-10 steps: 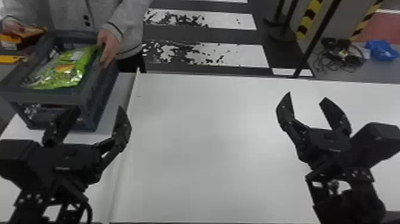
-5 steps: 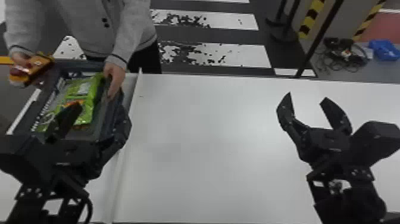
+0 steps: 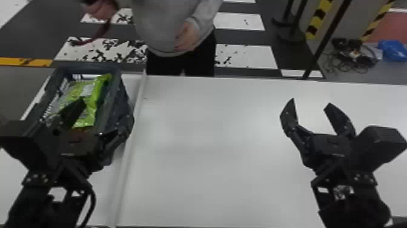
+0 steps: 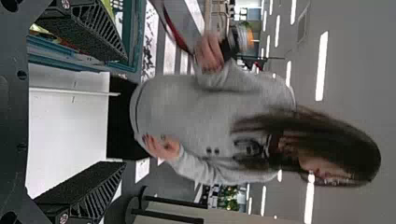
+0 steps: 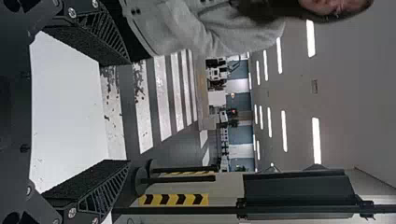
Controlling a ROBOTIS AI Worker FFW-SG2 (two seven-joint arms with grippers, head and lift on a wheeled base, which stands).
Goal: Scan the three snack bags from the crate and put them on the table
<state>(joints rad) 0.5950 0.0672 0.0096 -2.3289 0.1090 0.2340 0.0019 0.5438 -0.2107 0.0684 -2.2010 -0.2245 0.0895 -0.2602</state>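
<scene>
My left gripper (image 3: 103, 118) stands open over the near part of the grey crate (image 3: 122, 91) in the head view, nothing between its fingers. Inside the crate lies a green snack bag (image 3: 80, 91), partly covered by one of my fingers; whether others lie beneath cannot be told. In the left wrist view, my left gripper (image 4: 125, 112) is spread wide, one finger across the crate (image 4: 135, 39). My right gripper (image 3: 311, 101) is parked, open and unloaded, over the right part of the white table (image 3: 212, 145). The right wrist view also has my right gripper (image 5: 130, 112) apart.
A raised white strip (image 3: 130, 145) runs along the table just right of the crate. Behind the far edge stands a person, hands off the crate. Barrier posts (image 3: 290, 36), cables and a blue bag (image 3: 392, 50) are on the floor beyond.
The crate has been turned and shifted nearer under my left gripper, and the person has let go and stepped back to the right. My left arm has begun to move slightly; the right has kept nearly still.
</scene>
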